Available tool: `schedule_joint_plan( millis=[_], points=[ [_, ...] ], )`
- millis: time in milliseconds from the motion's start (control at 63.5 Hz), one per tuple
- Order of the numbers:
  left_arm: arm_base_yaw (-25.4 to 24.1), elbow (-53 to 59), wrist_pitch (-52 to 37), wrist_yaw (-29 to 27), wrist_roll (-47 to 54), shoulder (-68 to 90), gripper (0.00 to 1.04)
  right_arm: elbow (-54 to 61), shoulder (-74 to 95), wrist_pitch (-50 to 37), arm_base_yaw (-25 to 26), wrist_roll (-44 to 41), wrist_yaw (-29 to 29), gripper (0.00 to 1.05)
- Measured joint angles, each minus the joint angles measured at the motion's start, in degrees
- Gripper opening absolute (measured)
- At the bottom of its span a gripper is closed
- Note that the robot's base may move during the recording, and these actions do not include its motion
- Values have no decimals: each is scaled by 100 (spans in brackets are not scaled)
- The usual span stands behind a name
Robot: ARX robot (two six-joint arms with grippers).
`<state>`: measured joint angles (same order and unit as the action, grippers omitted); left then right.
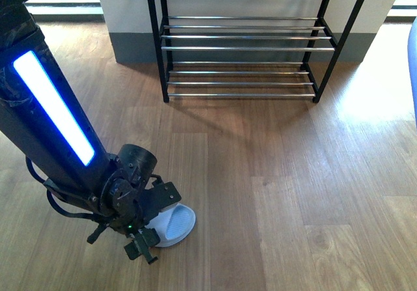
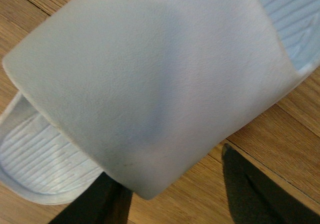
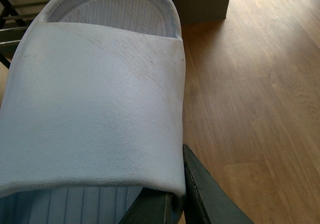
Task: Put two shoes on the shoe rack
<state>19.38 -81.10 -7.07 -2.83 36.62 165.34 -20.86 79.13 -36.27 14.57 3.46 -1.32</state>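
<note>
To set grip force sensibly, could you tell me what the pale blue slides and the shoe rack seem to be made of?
Each slide: probably soft moulded plastic or foam, matte, fine leather-like grain on the strap, ribbed footbed. Shoe rack: metal by the look, black painted frame, shiny chrome bars reflecting light.

A pale blue plastic slide [image 1: 174,224] lies on the wooden plank floor [image 1: 293,193], front left. The black-framed, chrome-barred shoe rack [image 1: 241,47] stands well behind, to its right.

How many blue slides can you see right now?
2. The first slide lies on the floor under the open left gripper; the second slide is held by the right gripper, near the shoe rack. Others may be hidden.
</note>
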Motion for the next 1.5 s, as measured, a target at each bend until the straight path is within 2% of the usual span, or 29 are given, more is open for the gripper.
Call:
schedule_joint_plan(
  millis=[79,331,599,851,945,1071,1260,1355,1496],
  points=[
    [15,0,-7,52,-221,0,30,0,0,0,0,2,0,1],
    [44,77,-120,201,-994,-136,2,0,0,0,0,2,2,1],
    [94,83,-249,11,-1921,-319,2,0,0,0,0,2,2,1],
    [83,387,-905,-184,-3401,-776,2,0,0,0,0,2,0,1],
    [157,780,-1458,-323,-4363,-1379,2,0,0,0,0,2,0,1],
    [216,1305,-1873,-649,-4878,-2055,2,0,0,0,0,0,0,1],
    [225,2302,-2468,-1167,-5191,-3187,2,0,0,0,0,0,2,1],
    [181,3246,-2863,-1602,-5305,-4363,2,0,0,0,0,2,0,1],
    [155,4068,-2946,-2061,-5261,-5630,2,0,0,0,0,2,2,1]
  ],
)
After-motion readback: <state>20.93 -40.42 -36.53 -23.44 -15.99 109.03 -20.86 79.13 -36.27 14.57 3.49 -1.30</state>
